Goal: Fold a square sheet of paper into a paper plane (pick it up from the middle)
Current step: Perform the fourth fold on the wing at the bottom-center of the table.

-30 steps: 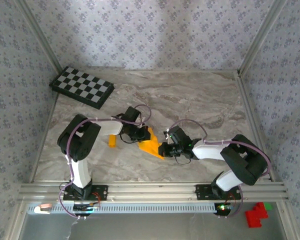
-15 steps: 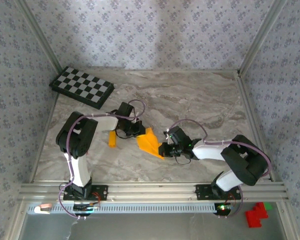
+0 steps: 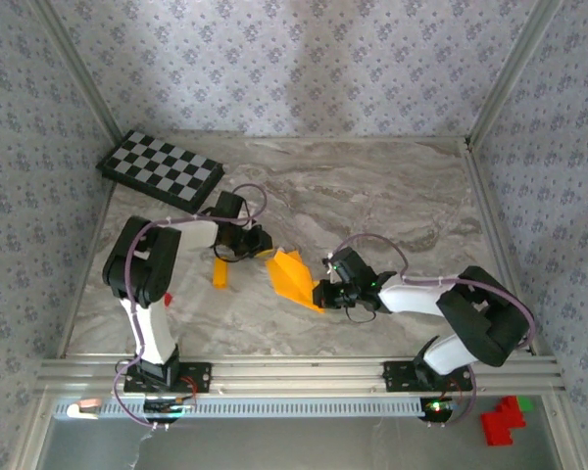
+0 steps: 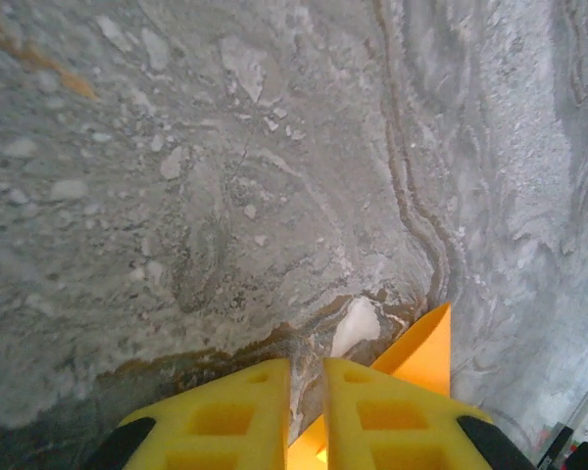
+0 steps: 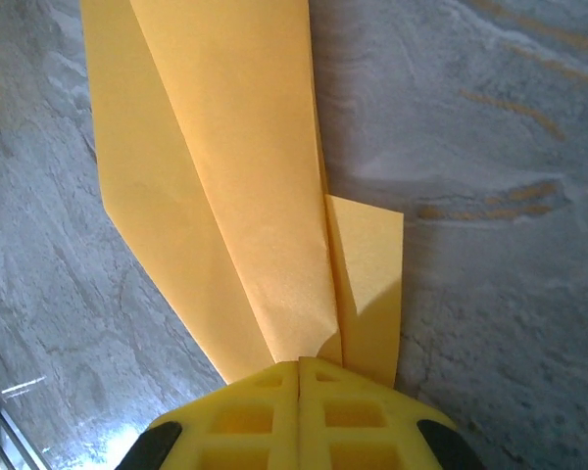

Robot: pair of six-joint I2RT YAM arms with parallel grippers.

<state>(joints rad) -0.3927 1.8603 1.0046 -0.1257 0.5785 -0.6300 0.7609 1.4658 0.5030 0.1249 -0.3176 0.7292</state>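
The square sheet of paper is orange-yellow and folded into a slim, layered paper plane shape, lying on the marble table. My right gripper is shut on its near end. In the right wrist view the folded paper fans away from that shut right gripper. My left gripper sits just up and left of the paper's far end, apart from it. In the left wrist view the left gripper stands open by a narrow gap with bare table showing through. A paper corner pokes out beyond its right finger.
A small orange block lies left of the paper, under the left forearm. The black-and-white checkered board sits at the back left. Metal frame rails edge the table. Red blocks lie outside, at the bottom right.
My left gripper has let go of the paper's far end, opened slightly and pulled back up and to the left. The right gripper keeps its grip and has not moved.
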